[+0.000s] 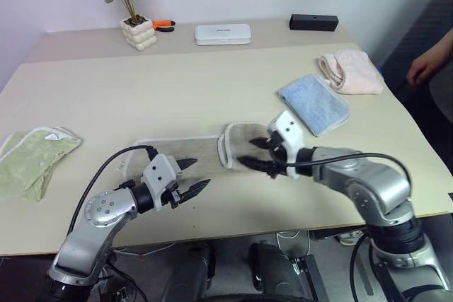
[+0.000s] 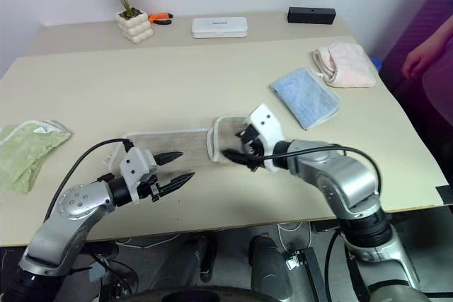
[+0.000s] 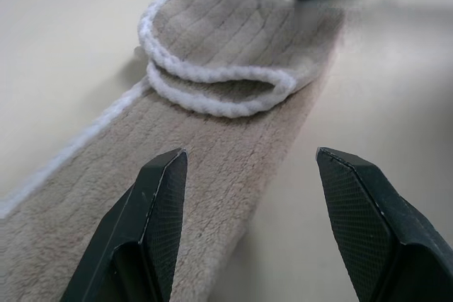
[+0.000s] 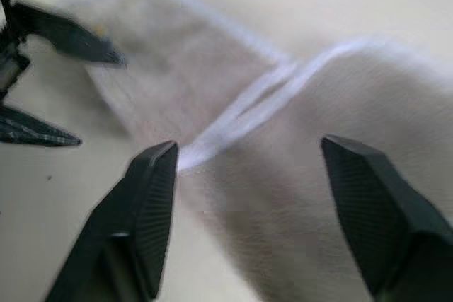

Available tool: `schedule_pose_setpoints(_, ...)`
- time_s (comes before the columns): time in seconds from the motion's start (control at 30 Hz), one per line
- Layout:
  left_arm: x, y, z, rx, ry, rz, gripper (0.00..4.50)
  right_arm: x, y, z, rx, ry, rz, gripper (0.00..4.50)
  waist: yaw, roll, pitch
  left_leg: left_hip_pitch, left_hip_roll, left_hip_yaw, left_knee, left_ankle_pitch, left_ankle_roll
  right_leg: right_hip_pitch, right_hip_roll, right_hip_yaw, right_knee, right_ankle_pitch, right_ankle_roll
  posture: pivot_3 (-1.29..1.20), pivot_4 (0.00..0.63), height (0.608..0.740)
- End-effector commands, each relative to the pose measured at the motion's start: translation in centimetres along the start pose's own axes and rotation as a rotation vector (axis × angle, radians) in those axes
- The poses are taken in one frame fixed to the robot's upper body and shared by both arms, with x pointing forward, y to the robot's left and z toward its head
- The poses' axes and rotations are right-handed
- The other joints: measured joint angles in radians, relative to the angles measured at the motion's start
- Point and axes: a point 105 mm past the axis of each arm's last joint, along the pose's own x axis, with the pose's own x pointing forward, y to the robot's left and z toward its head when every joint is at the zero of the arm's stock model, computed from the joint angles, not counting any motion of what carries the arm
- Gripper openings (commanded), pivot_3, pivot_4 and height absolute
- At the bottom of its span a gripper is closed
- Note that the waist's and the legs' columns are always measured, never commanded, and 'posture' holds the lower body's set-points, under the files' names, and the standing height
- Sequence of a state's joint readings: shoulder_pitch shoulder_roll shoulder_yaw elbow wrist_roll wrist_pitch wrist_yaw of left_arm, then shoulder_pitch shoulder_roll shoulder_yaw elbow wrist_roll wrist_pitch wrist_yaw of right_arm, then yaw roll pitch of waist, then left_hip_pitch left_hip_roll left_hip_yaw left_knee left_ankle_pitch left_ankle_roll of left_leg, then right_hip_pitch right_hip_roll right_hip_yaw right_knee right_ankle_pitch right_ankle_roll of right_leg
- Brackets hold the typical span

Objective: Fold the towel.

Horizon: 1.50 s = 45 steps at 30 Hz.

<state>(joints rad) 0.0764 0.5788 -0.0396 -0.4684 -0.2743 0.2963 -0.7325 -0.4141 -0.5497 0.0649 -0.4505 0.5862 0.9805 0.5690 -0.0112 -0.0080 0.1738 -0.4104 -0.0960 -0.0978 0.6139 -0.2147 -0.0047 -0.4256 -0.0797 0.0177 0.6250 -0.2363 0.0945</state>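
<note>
Where white wall rises, beige table (image 1: 212, 68) stands.

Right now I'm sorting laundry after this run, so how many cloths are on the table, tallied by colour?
Beige-tan: 1, the towel, partly folded over itself
Light blue: 1, the blue cloth
Pink: 1, the pink cloth
Pale green: 1, the green cloth
Total: 4

Beige towel (image 1: 205, 152) with white edging; light blue cloth (image 1: 313, 103); pale green cloth (image 1: 32, 160); pink cloth (image 1: 351, 70).
</note>
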Motion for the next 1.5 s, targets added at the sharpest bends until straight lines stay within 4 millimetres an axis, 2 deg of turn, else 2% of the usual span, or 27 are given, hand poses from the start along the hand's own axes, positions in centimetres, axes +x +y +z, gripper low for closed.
schedule_pose_setpoints(0.03,-0.5,0.7,0.6,0.004,-0.027,0.038,2.97,-0.3,-1.2,1.7,-0.045,-0.064,-0.029,1.86,-0.002,0.0,0.0,0.0,0.0,0.0,0.0,0.0,0.0,0.0,0.0,0.0,0.0,0.0,0.0,0.0,0.15,0.74)
schedule_pose_setpoints(0.13,-0.7,1.0,0.9,-0.025,-0.048,0.074,2.97,1.4,-2.5,0.3,-0.084,-0.026,-0.073,0.32,-0.001,0.0,0.0,0.0,0.0,0.0,0.0,0.0,0.0,0.0,0.0,0.0,0.0,0.0,0.0,0.0,0.15,0.74)
schedule_pose_setpoints(0.17,-0.8,1.0,0.9,-0.034,-0.05,0.084,2.97,2.2,-2.5,-0.3,-0.117,-0.008,-0.067,0.02,0.0,0.0,0.0,0.0,0.0,0.0,0.0,0.0,0.0,0.0,0.0,0.0,0.0,0.0,0.0,0.0,0.15,0.74)
schedule_pose_setpoints(0.3,-1.2,1.0,0.6,-0.058,-0.047,0.116,2.97,5.0,-1.2,-3.0,-0.174,0.055,0.013,0.02,-0.002,0.0,0.0,0.0,0.0,0.0,0.0,0.0,0.0,0.0,0.0,0.0,0.0,0.001,0.002,0.0,0.15,0.74)
schedule_pose_setpoints(0.43,-2.2,1.1,-0.1,-0.08,-0.035,0.169,2.97,6.2,-0.8,-5.1,-0.194,0.118,0.03,0.02,-0.001,0.0,0.0,0.0,0.0,0.001,0.0,0.0,0.0,-0.001,0.0,0.001,0.001,0.001,0.002,0.0,0.15,0.74)
schedule_pose_setpoints(0.5,-2.9,1.1,-0.4,-0.097,-0.03,0.201,2.97,6.2,-0.9,-4.9,-0.208,0.11,0.026,0.02,-0.001,-0.001,0.0,0.0,0.0,0.001,0.0,0.0,0.0,-0.001,0.0,0.001,0.001,0.001,0.002,0.0,0.15,0.74)
schedule_pose_setpoints(0.6,-4.3,0.9,-0.8,-0.17,-0.042,0.282,2.97,5.5,-1.3,-2.1,-0.24,0.009,0.021,0.02,-0.001,-0.001,0.0,0.001,0.0,0.001,0.0,0.0,0.0,0.0,0.0,0.001,0.001,0.0,0.0,0.0,0.15,0.74)
schedule_pose_setpoints(0.67,-5.4,0.7,-1.0,-0.275,-0.071,0.356,2.97,4.7,-1.4,0.2,-0.306,-0.059,0.031,0.51,-0.001,-0.001,0.0,0.001,0.0,0.001,0.0,0.0,0.0,0.0,0.0,0.002,0.001,0.0,0.0,0.0,0.15,0.74)
schedule_pose_setpoints(0.7,-6.0,0.7,-1.1,-0.334,-0.09,0.394,3.21,4.4,-1.3,1.1,-0.355,-0.082,0.044,0.75,0.0,-0.001,0.0,0.001,0.0,0.002,0.0,0.0,0.0,0.0,0.0,0.002,0.001,0.0,0.0,0.0,0.15,0.74)
schedule_pose_setpoints(0.77,-7.2,0.3,-1.8,-0.496,-0.121,0.474,3.83,3.8,-0.7,2.5,-0.452,-0.114,0.089,1.69,0.0,-0.001,0.0,0.001,0.0,0.002,0.0,0.0,0.0,0.0,0.0,0.002,0.001,0.0,0.0,0.0,0.15,0.74)
schedule_pose_setpoints(0.8,-7.6,-0.2,-2.1,-0.571,-0.128,0.496,4.28,3.6,-0.3,3.1,-0.496,-0.127,0.119,2.2,0.0,-0.001,0.0,0.001,0.0,0.002,0.0,0.0,0.0,0.0,0.0,0.002,0.0,0.0,0.0,0.0,0.15,0.74)
schedule_pose_setpoints(0.83,-8.0,-0.7,-2.4,-0.634,-0.131,0.508,4.5,3.4,0.1,3.5,-0.53,-0.134,0.148,2.61,-0.001,-0.001,0.0,0.001,0.0,0.001,0.0,0.0,0.0,0.0,0.0,0.001,0.0,0.0,0.0,0.0,0.15,0.74)
schedule_pose_setpoints(0.93,-8.8,-1.1,-3.4,-0.808,-0.139,0.597,4.5,3.4,1.2,4.1,-0.605,-0.155,0.209,4.13,-0.008,-0.002,0.0,0.001,0.0,0.003,0.001,-0.001,0.001,0.0,0.0,0.001,-0.001,0.0,-0.001,0.0,0.15,0.74)
schedule_pose_setpoints(0.97,-9.0,-0.8,-3.7,-0.857,-0.147,0.637,4.5,3.5,1.5,4.1,-0.614,-0.163,0.224,4.48,-0.011,-0.002,0.0,0.001,0.001,0.006,0.001,-0.002,0.003,0.0,-0.002,0.001,-0.003,0.0,0.0,0.0,0.15,0.74)
schedule_pose_setpoints(1.13,-9.5,0.4,-5.0,-1.127,-0.232,0.775,4.5,3.7,3.2,3.4,-0.652,-0.172,0.307,4.48,-0.004,-0.002,0.0,0.001,0.0,0.018,0.004,-0.009,0.012,0.001,-0.008,0.002,-0.01,0.004,0.007,0.0,0.15,0.74)
schedule_pose_setpoints(1.2,-8.8,1.5,-5.1,-1.239,-0.285,0.818,4.5,3.9,3.9,3.1,-0.661,-0.176,0.326,4.48,0.001,-0.002,-0.001,0.001,0.0,0.017,0.01,-0.014,0.012,0.002,-0.007,0.002,-0.01,0.006,0.009,0.0,0.15,0.74)
schedule_pose_setpoints(1.4,-8.1,3.6,-5.3,-1.389,-0.353,0.901,4.5,4.1,4.4,3.0,-0.677,-0.182,0.326,4.48,0.01,-0.002,-0.001,0.003,0.001,0.015,0.018,-0.016,0.009,0.008,-0.005,0.001,-0.008,0.005,0.006,0.0,0.15,0.74)
schedule_pose_setpoints(1.5,-7.9,4.4,-5.1,-1.401,-0.366,0.908,3.74,4.0,4.5,2.7,-0.691,-0.173,0.322,4.5,0.021,-0.002,-0.001,0.006,0.002,0.015,0.017,-0.016,0.008,0.011,-0.004,0.001,-0.008,0.005,0.006,0.0,0.15,0.74)
